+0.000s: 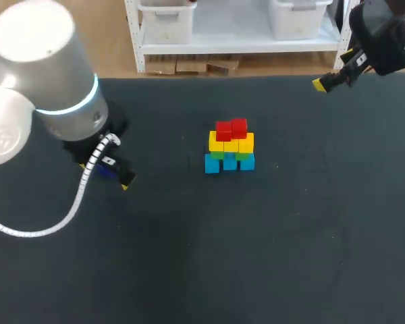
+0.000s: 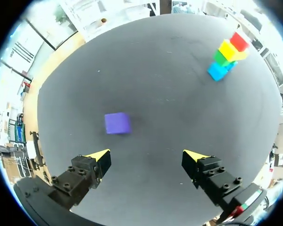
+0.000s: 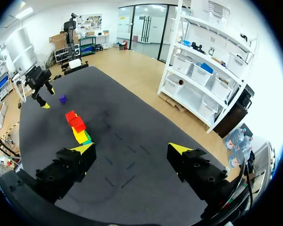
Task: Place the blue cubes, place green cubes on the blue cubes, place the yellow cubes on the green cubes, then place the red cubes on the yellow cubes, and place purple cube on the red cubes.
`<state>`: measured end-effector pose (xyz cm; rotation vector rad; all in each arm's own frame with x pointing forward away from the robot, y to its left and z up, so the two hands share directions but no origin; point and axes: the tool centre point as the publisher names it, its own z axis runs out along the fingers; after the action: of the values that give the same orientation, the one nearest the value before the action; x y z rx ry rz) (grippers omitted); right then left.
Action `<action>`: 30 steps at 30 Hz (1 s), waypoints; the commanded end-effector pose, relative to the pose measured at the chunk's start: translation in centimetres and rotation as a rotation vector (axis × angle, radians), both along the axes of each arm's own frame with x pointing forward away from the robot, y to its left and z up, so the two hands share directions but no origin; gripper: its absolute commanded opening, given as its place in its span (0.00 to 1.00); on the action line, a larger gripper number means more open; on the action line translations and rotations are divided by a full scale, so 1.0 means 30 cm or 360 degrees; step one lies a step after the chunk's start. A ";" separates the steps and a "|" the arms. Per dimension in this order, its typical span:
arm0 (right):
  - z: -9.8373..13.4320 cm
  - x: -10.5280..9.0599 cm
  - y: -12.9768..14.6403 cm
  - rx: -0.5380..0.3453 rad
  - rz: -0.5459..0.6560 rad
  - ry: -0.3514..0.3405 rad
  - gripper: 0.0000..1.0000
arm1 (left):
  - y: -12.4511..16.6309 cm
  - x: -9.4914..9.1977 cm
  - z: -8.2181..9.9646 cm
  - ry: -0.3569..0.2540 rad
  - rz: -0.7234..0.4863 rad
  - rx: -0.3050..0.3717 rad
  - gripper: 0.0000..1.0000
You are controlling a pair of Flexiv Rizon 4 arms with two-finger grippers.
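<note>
While the purple cube (image 2: 117, 123) sits on the table (image 2: 170, 94) just ahead of your left gripper (image 2: 147, 156), it's off toward one finger, not centred. The jaws are spread wide, holding nothing. Drop straight down and that fingertip could clip the cube and skid it away. Far ahead, the red cubes (image 2: 239, 41) topping the stack (image 2: 225, 59) make a narrow perch; an off-centre set-down could topple it. And your right gripper (image 3: 132, 149) is spread too, empty, well back from the stack. No readable writing on any cube.

No readable text, no labels, numbers or signs
</note>
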<state>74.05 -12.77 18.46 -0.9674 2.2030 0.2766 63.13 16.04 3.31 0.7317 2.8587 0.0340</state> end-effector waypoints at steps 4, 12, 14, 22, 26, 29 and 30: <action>0.000 -0.002 0.000 -0.0001 -0.0003 -0.0002 1.00 | 0.043 0.077 0.003 0.0072 -0.0026 0.0039 1.00; 0.000 -0.002 0.000 -0.0001 -0.0003 -0.0002 1.00 | -0.011 0.145 -0.006 0.0176 -0.0028 0.0012 1.00; 0.000 -0.002 0.000 -0.0001 -0.0003 -0.0002 1.00 | -0.027 0.143 -0.018 0.0229 0.0007 0.0003 1.00; 0.000 -0.002 0.000 -0.0001 -0.0003 -0.0002 1.00 | -0.033 0.109 -0.041 0.0296 0.0118 0.0023 1.00; 0.000 -0.002 0.000 -0.0001 -0.0003 -0.0002 1.00 | -0.026 0.094 -0.042 0.0288 0.0143 0.0007 1.00; 0.000 -0.002 0.000 -0.0001 -0.0003 -0.0002 1.00 | -0.009 0.087 -0.047 0.0295 0.0173 0.0010 1.00; 0.000 -0.002 0.000 -0.0001 -0.0003 -0.0002 1.00 | -0.007 0.087 -0.047 0.0298 0.0179 0.0016 1.00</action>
<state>74.05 -12.77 18.46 -0.9674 2.2030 0.2766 66.01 15.48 1.86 0.6074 3.0831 0.0021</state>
